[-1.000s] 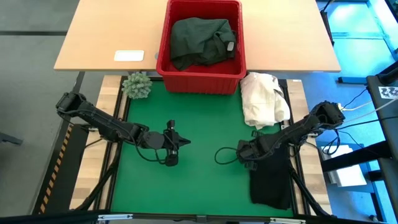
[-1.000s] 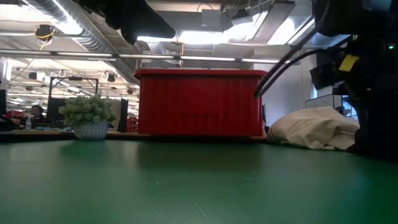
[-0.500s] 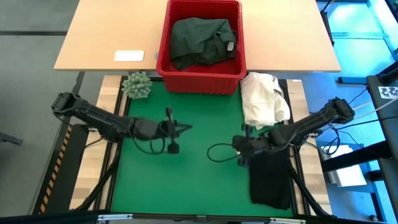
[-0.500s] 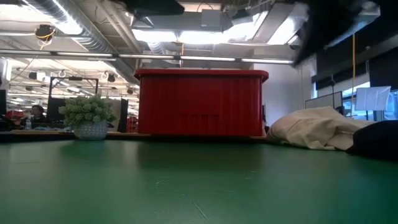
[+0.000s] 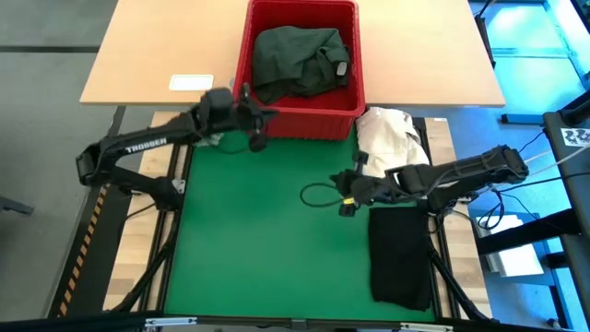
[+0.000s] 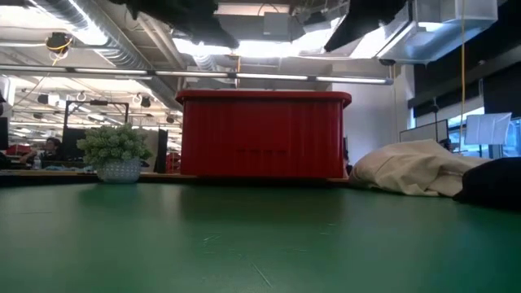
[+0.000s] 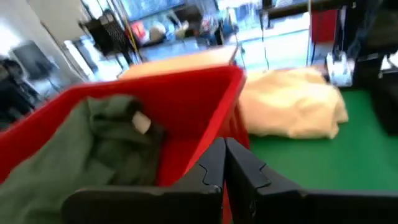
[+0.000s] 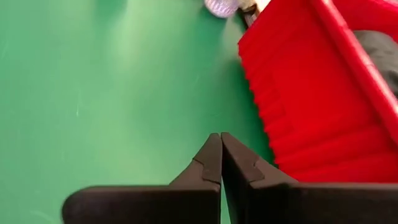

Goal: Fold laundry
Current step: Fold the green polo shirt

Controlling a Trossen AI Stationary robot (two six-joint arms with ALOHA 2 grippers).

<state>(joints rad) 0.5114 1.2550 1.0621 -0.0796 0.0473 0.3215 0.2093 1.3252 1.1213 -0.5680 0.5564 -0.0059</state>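
Black cloth [image 5: 401,254]: lay flat, nearest, by the right edge.
Right gripper [image 5: 347,191]: shut tight, held nothing, over the mat [image 5: 267,240].
Left gripper [image 5: 254,115]: shut, empty, at the basket [image 5: 241,69] rim.
Green cloth [image 5: 297,57]: in the basket; looked soft and light; pinch a top fold.
Views: all but the low view showed the basket's inside.

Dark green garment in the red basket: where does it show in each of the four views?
High view: dark green garment fills the red basket at top centre.
Low view: not visible; only the basket's front wall shows.
Left wrist view: at left inside the basket, garment past the shut left gripper.
Right wrist view: a dark sliver at right edge.
Shared landmark: the red basket.
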